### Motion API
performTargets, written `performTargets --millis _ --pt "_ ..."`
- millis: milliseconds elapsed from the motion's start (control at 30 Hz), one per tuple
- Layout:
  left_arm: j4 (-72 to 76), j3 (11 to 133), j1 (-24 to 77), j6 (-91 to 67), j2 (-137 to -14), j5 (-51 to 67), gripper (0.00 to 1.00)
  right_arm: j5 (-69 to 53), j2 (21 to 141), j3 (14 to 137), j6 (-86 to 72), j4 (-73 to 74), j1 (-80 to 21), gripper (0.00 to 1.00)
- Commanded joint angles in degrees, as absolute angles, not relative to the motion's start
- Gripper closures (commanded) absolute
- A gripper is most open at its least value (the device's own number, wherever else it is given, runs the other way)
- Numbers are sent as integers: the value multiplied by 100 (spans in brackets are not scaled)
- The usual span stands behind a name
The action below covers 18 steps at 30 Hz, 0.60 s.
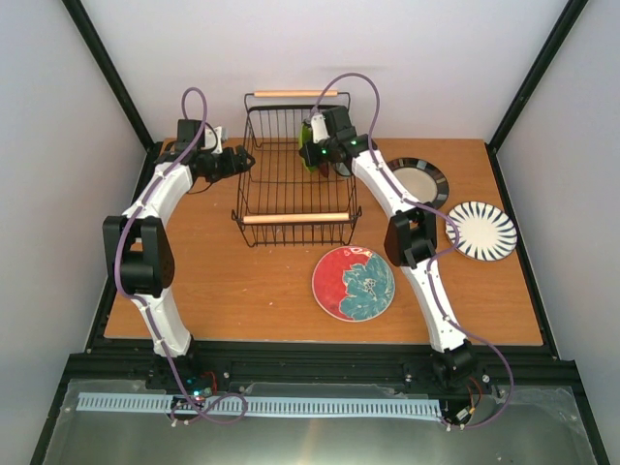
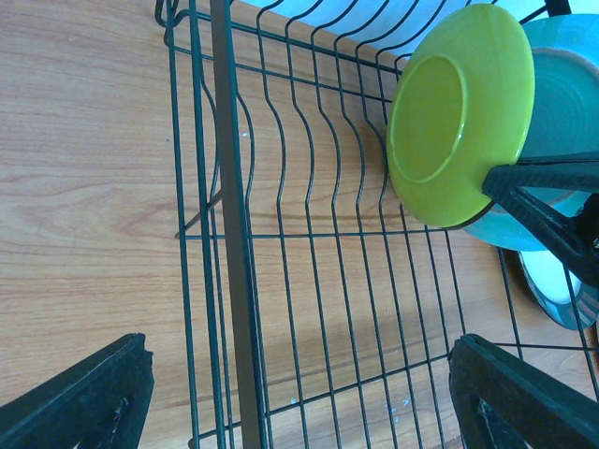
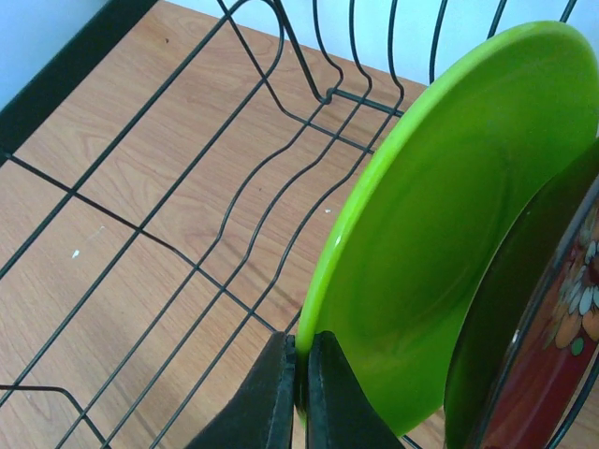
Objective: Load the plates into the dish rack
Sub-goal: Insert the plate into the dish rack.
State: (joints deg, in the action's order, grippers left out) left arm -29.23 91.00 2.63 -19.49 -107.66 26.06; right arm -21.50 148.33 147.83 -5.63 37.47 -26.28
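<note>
The dish rack [image 1: 291,219] is sitting on the tabletop [image 1: 223,291] in the top view. The right pincer [image 1: 318,163] is reaching down inside the rack's right end, where a lime green plate [image 1: 308,161] is standing on edge. The left pincer [image 1: 237,163] is hovering just outside the rack's left wall. Three plates are lying flat outside the rack: the red plate with a teal flower [image 1: 354,283] near its front right corner, the black-rimmed cream plate [image 1: 419,180] to its right, and the white black-striped plate [image 1: 481,230] farther right still.

From the left wrist, the left pincer [image 2: 299,402] is gaping wide, gripping nothing and straddling the dish rack's left wall [image 2: 234,234]. Across the rack, the lime green plate [image 2: 459,112] is standing just in front of a mint green plate [image 2: 566,94].

From the right wrist, the right pincer [image 3: 301,393] is pinching the rim of the lime green plate [image 3: 440,234] inside the dish rack [image 3: 225,215]. A small dark red floral plate [image 3: 552,365] is standing just beside that plate.
</note>
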Motion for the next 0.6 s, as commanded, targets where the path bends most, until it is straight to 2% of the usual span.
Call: performTargets --millis 0,167,567 --pt "-2980 9356 262 -1781 -10793 2558 12 -2254 15002 14937 -635 3602 -2609 97" --pt "-2984 9334 263 -1754 -10825 2546 12 -2554 14973 14933 -652 3524 -2632 97" --pt "-3033 9387 236 -1720 -10839 2526 12 -2307 15025 14804 -597 3671 -2563 96"
